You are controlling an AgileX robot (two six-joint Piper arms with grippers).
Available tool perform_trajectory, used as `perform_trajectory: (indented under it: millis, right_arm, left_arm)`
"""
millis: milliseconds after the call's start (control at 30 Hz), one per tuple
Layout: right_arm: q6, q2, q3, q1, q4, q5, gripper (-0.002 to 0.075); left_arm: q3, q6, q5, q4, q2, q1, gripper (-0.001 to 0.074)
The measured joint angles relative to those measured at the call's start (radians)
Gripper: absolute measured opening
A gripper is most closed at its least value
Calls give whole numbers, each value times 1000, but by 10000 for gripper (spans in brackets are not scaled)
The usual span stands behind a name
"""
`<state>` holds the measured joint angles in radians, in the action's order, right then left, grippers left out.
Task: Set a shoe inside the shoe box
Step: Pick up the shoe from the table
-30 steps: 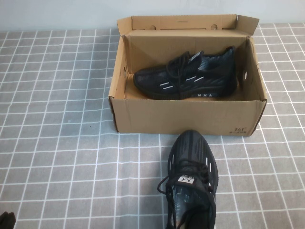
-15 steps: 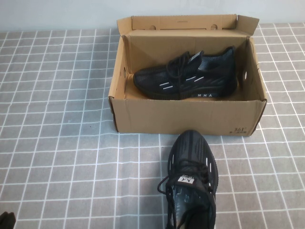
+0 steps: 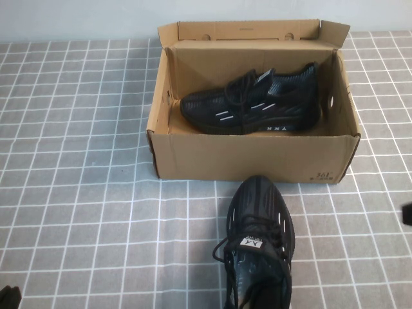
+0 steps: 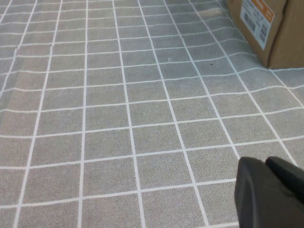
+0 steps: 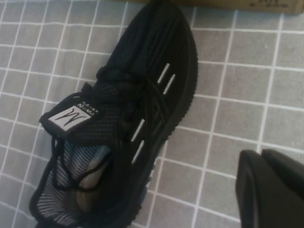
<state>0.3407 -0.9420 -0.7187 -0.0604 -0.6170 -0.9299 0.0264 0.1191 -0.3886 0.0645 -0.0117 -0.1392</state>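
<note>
The brown cardboard shoe box [image 3: 257, 158] stands open at the table's middle, its lid flap up at the back. One black sneaker [image 3: 251, 103] lies on its side inside it. The other black shoe [image 3: 259, 238] lies on the table just in front of the box, toe toward it; it also shows in the right wrist view [image 5: 123, 114]. My right gripper [image 3: 407, 214] is at the right edge, right of this shoe and apart from it, shut and empty [image 5: 261, 154]. My left gripper [image 3: 8, 297] is at the near left corner, shut and empty [image 4: 265, 161].
A grey cloth with a white grid [image 3: 77, 193] covers the table. A corner of the box with a barcode label [image 4: 259, 16] shows in the left wrist view, far from the left gripper. The box's front edge [image 5: 228, 2] shows beyond the shoe's toe.
My right gripper has come into the high view at the right edge. The shoes, the box and the left gripper have not moved.
</note>
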Motion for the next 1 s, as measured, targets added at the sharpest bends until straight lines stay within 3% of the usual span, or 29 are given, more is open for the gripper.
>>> perform_trajectory:
  millis: [100, 200, 433, 567, 767, 867, 1000]
  right_arm:
    - [17, -101, -77, -76, 7, -2, -16]
    - [23, -193, -146, -210, 26, 14, -16]
    - [42, -362, -306, -637, 221, 5, -14]
    - [94, -425, -360, -804, 341, -20, 60]
    - [110, -478, -385, -854, 483, 2, 383]
    - [99, -499, -385, -854, 574, 36, 446]
    - [28, -529, -385, -854, 688, 102, 452]
  left_arm:
    - [0, 0, 0, 0, 0, 0, -1]
    - [0, 0, 0, 0, 0, 0, -1]
    - [0, 0, 0, 0, 0, 0, -1]
    - [0, 0, 0, 0, 0, 0, -1]
    - [0, 0, 0, 0, 0, 0, -1]
    - [0, 0, 0, 0, 0, 0, -1]
    - [0, 0, 0, 0, 0, 0, -1]
